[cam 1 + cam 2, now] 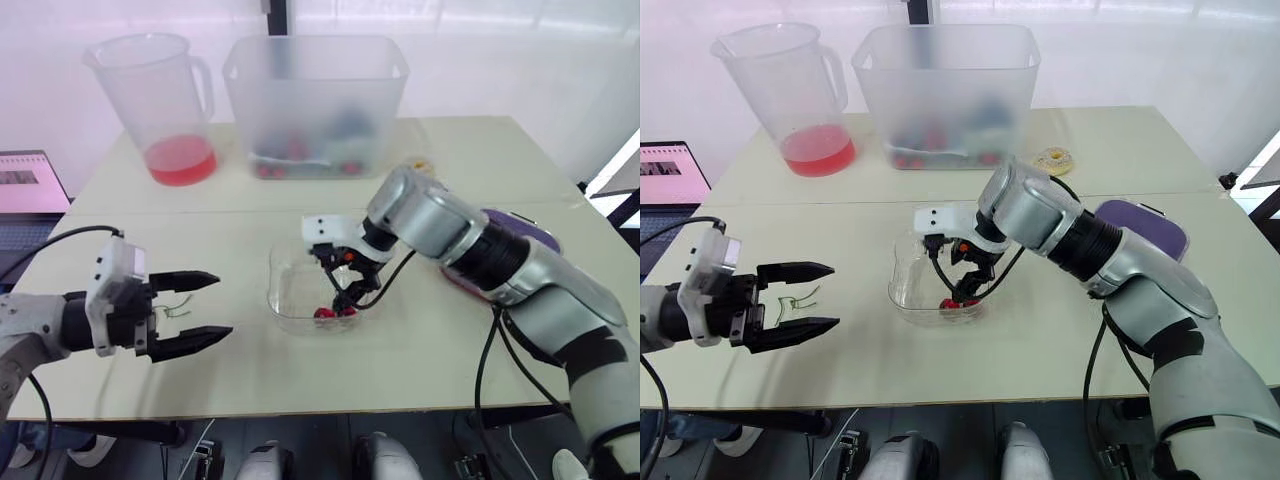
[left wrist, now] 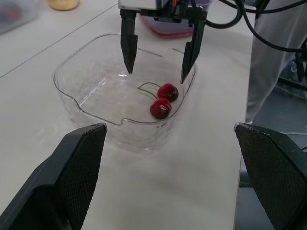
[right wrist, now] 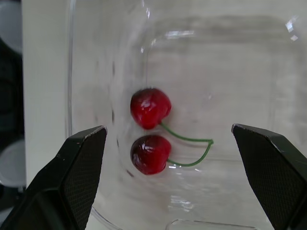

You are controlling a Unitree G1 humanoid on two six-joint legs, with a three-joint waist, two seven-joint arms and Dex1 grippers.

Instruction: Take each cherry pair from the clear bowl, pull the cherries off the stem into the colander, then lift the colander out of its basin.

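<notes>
Lying against one wall of the clear bowl (image 1: 285,292), the cherry pair (image 3: 150,153) is seen with its two red cherries side by side and still joined by a forked green stem. The bowl is set near the middle of the pale table (image 1: 300,380). The right gripper (image 2: 156,75) is held directly above the pair, pointed down into the bowl, with its black fingers spread wide and nothing gripped; a clear gap is left between the fingertips and the fruit.

The left gripper (image 1: 222,306) is held over the table well to the left of the bowl, its fingers likewise parted and aimed towards the bowl. A thin green stem (image 1: 178,308) is seen between them, close to their roots; whether it rests on the table cannot be told.

A purple object (image 1: 1140,225) is partly hidden behind the right arm. A small yellow ring-shaped item (image 1: 1052,160) is placed further back. A frosted tub (image 1: 315,90) holding blurred red and dark things stands along the far edge, with a pitcher (image 1: 160,90) of red liquid (image 1: 182,160) beside it. A laptop (image 1: 30,185) is seen at the far left.
</notes>
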